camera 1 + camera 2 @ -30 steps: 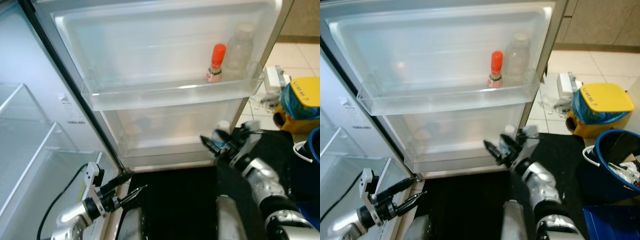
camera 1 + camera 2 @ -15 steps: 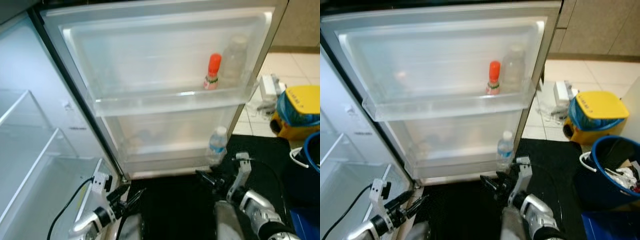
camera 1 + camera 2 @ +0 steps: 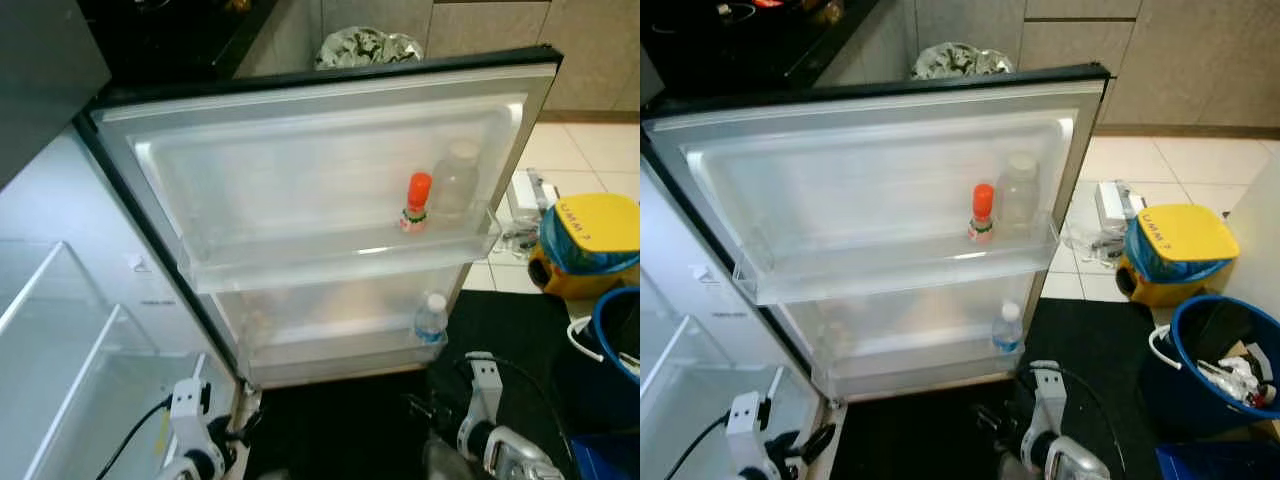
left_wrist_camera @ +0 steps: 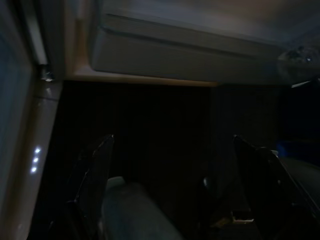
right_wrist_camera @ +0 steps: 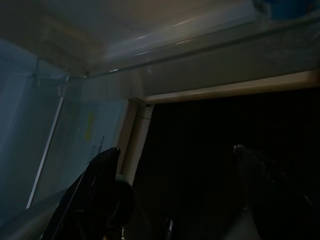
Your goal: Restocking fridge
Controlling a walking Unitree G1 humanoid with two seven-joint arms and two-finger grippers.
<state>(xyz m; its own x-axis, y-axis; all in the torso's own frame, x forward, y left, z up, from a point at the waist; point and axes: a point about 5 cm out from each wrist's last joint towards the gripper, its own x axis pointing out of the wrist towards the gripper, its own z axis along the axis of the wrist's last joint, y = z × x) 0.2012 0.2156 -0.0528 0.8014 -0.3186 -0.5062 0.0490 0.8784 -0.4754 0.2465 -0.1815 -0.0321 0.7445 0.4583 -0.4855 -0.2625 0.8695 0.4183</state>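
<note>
The fridge door (image 3: 300, 190) stands wide open in front of me. A small water bottle (image 3: 431, 320) with a blue label stands upright at the right end of the lower door shelf (image 3: 330, 345). On the upper door shelf (image 3: 330, 262) are a red-capped bottle (image 3: 416, 203) and a clear jar (image 3: 455, 183). My right gripper (image 5: 177, 185) is low, below the door and apart from the water bottle, open and empty. My left gripper (image 4: 175, 185) is low by the fridge's bottom corner, also open with nothing in it.
Glass shelves (image 3: 60, 330) of the fridge interior lie to my left. A black mat (image 3: 340, 410) covers the floor under the door. A yellow-lidded bin (image 3: 592, 235) and a blue bucket (image 3: 618, 330) stand on the right. A crumpled bag (image 3: 365, 45) sits behind the door.
The right gripper let go of the water bottle, which now stands in the lower door shelf, and drew back down. Both arms sank lower as the camera rose and pulled back.
</note>
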